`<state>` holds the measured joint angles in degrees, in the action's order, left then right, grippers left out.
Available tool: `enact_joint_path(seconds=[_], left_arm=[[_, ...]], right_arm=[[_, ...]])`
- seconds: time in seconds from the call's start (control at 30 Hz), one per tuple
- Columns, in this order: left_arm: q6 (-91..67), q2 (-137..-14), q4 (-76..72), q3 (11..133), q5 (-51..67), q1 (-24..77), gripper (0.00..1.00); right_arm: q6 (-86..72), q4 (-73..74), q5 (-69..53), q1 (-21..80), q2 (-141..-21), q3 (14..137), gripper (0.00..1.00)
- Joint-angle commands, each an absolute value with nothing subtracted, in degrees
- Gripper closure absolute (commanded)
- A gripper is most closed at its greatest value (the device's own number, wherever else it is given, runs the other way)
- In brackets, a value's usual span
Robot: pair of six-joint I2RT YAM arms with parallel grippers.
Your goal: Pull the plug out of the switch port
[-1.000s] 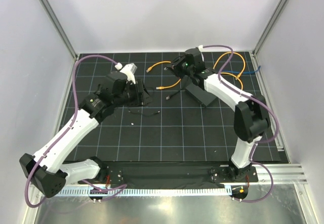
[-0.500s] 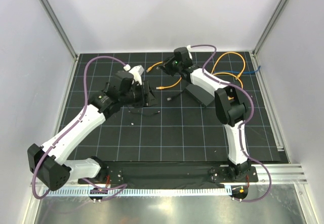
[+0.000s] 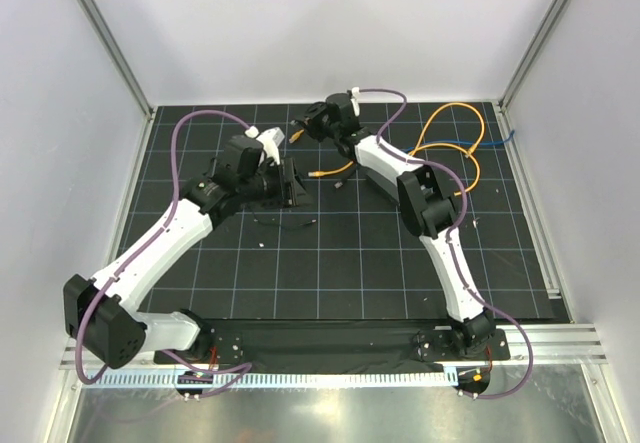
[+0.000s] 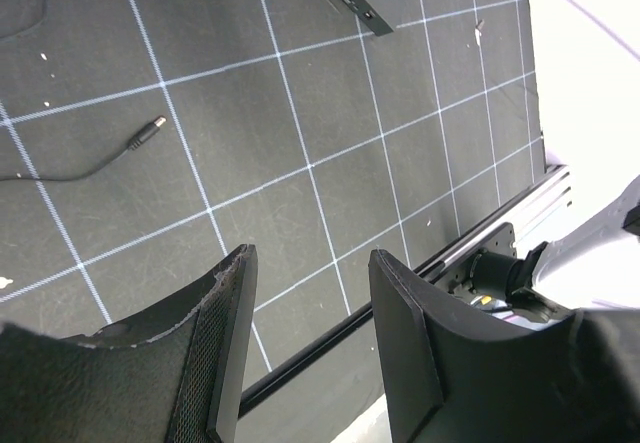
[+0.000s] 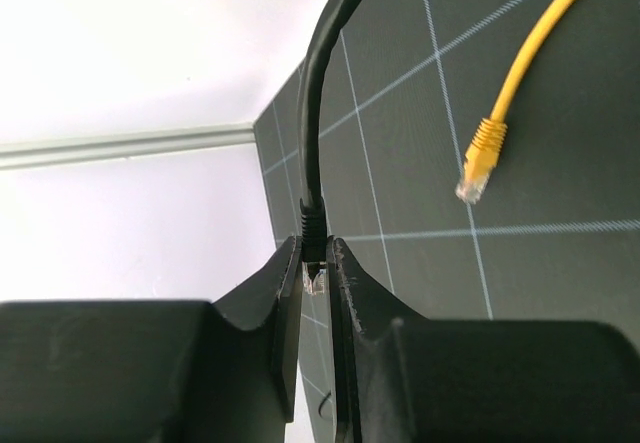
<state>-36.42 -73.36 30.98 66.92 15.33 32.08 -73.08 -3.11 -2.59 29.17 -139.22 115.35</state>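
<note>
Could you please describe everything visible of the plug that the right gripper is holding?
The plug is a small clear plastic connector on the end of a thick black cable, joined to it through a short black boot. It is pinched between the two black fingers of the right gripper, which is shut on it; its tip is visible between them. The cable rises from it and arcs away. Nothing else touches it.

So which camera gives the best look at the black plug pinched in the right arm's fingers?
The right wrist view: the black plug sits mid-frame, clamped in the right gripper, its cable arching away. From the top external view it is too small to make out. The left wrist view misses it.
</note>
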Motion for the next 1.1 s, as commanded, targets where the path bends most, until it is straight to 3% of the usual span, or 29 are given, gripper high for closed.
enact_joint_path(seconds=[0.0,0.17,0.37,0.6,0.7,0.83,0.9,0.93,1.0,1.07], left_arm=[[-34.8,-73.6,28.8,67.1,17.5,30.9,0.47],[-35.3,-74.8,28.7,67.4,17.8,30.5,0.48],[-37.2,-75.4,27.5,67.2,17.8,30.5,0.49],[-40.9,-75.7,27.2,67.4,18.6,30.5,0.51],[-41.8,-76.0,27.2,67.7,17.4,30.5,0.51],[-42.8,-77.6,26.6,68.9,15.9,30.7,0.52],[-43.2,-78.9,25.7,69.8,14.8,30.7,0.51],[-43.9,-79.4,24.6,70.1,14.4,30.8,0.51],[-44.9,-81.2,23.6,71.5,14.5,30.8,0.51],[-45.7,-83.9,22.3,72.9,14.2,31.7,0.52]], right_arm=[[-77.2,-9.0,-0.6,29.5,-141.1,119.8,0.93],[-77.5,-8.8,-1.8,29.5,-145.5,124.4,0.89],[-75.9,-7.8,-3.3,29.6,-147.0,127.7,0.62],[-73.5,-7.8,-9.5,29.4,-144.4,126.1,0.58],[-69.0,-6.4,-12.3,28.7,-137.4,120.3,0.58],[-53.2,7.3,-9.6,27.5,-126.1,113.8,0.55],[-48.8,6.0,-8.2,26.4,-118.0,104.8,0.52],[-48.1,4.8,-7.7,25.8,-115.5,99.4,0.45],[-46.5,4.5,-8.6,23.2,-111.8,95.4,0.40],[-45.5,1.7,-12.9,21.1,-107.0,89.1,0.24]])
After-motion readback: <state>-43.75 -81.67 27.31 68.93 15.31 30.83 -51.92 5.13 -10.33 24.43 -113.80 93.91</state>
